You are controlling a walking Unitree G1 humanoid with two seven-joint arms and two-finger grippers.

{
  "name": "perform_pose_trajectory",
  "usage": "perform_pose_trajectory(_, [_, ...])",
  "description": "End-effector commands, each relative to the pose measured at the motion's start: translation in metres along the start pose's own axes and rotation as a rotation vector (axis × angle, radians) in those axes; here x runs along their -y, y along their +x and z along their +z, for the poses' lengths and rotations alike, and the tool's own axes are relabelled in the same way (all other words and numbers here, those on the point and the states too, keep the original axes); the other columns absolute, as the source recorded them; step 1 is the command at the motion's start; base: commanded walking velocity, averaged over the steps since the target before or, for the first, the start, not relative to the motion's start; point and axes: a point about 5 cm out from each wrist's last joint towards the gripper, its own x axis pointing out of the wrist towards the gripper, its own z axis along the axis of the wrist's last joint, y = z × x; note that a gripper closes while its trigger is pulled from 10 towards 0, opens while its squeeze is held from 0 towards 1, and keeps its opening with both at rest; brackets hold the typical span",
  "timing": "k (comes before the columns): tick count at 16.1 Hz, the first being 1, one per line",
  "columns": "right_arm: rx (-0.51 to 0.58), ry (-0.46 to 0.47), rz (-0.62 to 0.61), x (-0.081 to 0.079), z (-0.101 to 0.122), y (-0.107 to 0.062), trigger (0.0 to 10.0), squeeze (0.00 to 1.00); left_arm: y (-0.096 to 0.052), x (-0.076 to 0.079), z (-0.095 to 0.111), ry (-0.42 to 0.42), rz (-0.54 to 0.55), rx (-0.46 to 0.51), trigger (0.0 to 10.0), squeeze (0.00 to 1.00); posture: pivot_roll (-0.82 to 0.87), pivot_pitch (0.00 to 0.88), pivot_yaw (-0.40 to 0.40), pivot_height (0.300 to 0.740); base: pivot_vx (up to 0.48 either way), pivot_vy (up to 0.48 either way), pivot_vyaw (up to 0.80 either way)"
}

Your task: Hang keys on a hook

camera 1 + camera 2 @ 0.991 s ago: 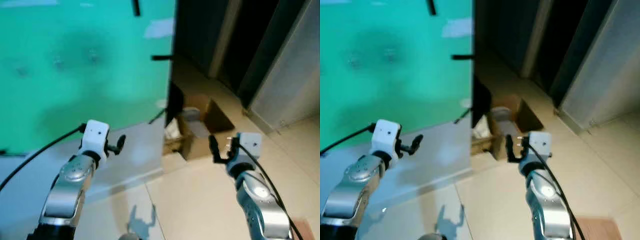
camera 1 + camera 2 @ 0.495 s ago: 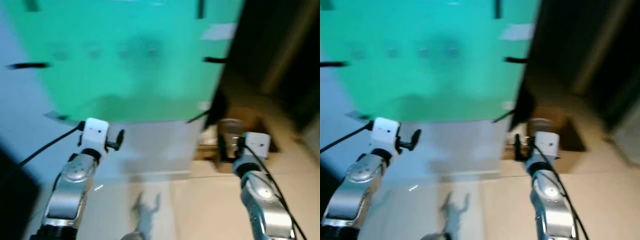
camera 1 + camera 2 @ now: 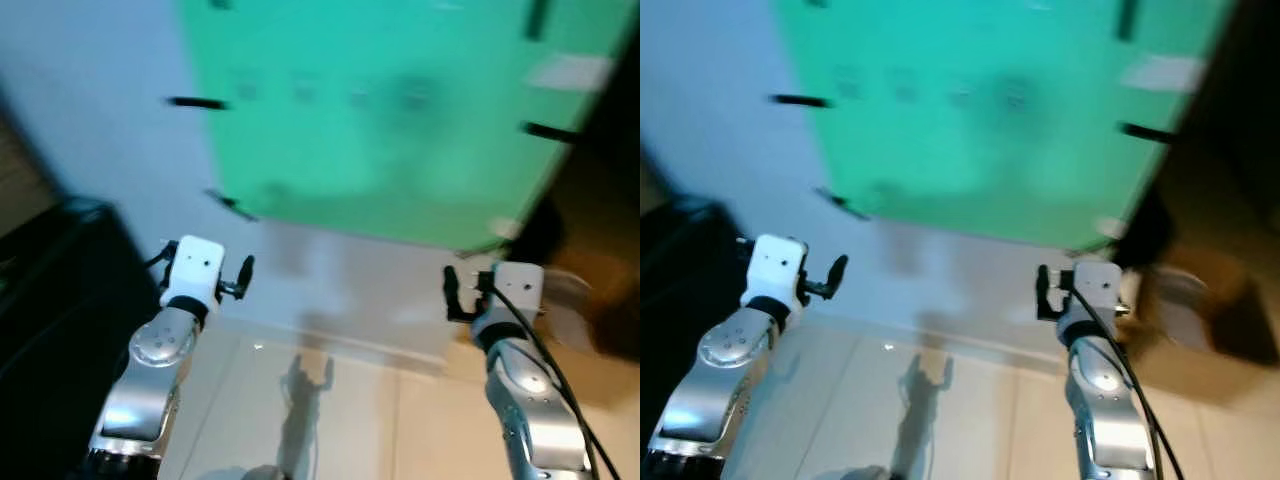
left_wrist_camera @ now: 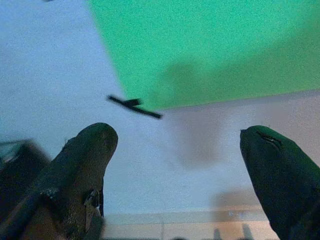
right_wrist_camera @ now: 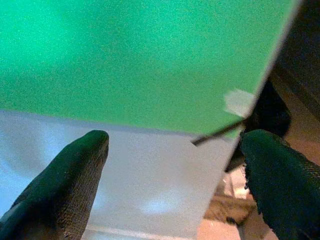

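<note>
Left gripper: left gripper (image 3: pixel 243 277) was raised before the wall, its two black fingers spread wide with nothing between them.
Right gripper: right gripper (image 3: pixel 452 296) was likewise held up, fingers parted and empty.
View change: over the last second the whole picture swung rightward; this was the camera turning, not the things. The brown cardboard box (image 3: pixel 600 330) slid to the right edge, and a dark bulky object (image 3: pixel 50 330) entered at the left.
Wall: green panel (image 3: pixel 400 110) on a pale wall, with short black pegs (image 3: pixel 197 103) along its edges.
Keys: none were visible in any view.
Meaning: probably still searching for keys; hanging not begun.
</note>
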Motion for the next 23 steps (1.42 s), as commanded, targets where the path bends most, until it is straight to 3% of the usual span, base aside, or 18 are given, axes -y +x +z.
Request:
perform_pose_trajectory(1, [0.002,-0.004,-0.009,-0.001,0.002,0.001,10.0,1.00,0.000,-0.004,-0.001,0.020,0.015,-0.006,10.0,0.00,-0.05,0.000,-0.014,0.740,0.000,-0.334,0.80])
perform_pose_trajectory(8, [0.008,-0.046,-0.016,0.000,0.002,0.003,10.0,1.00,0.001,0.000,-0.003,0.016,0.007,-0.005,10.0,0.00,-0.05,0.000,-0.027,0.740,0.000,-0.308,0.75])
perform_pose_trajectory(14, [0.029,-0.053,0.000,0.001,0.011,0.009,10.0,1.00,0.002,0.005,0.002,-0.030,-0.028,0.041,10.0,0.00,-0.06,0.000,-0.044,0.740,0.000,0.000,0.00])
perform_pose_trajectory(23, [0.056,-0.075,-0.071,0.008,0.017,0.008,10.0,1.00,0.007,0.009,0.003,-0.045,-0.060,0.047,10.0,0.00,-0.08,0.000,-0.033,0.740,0.370,0.000,0.27])
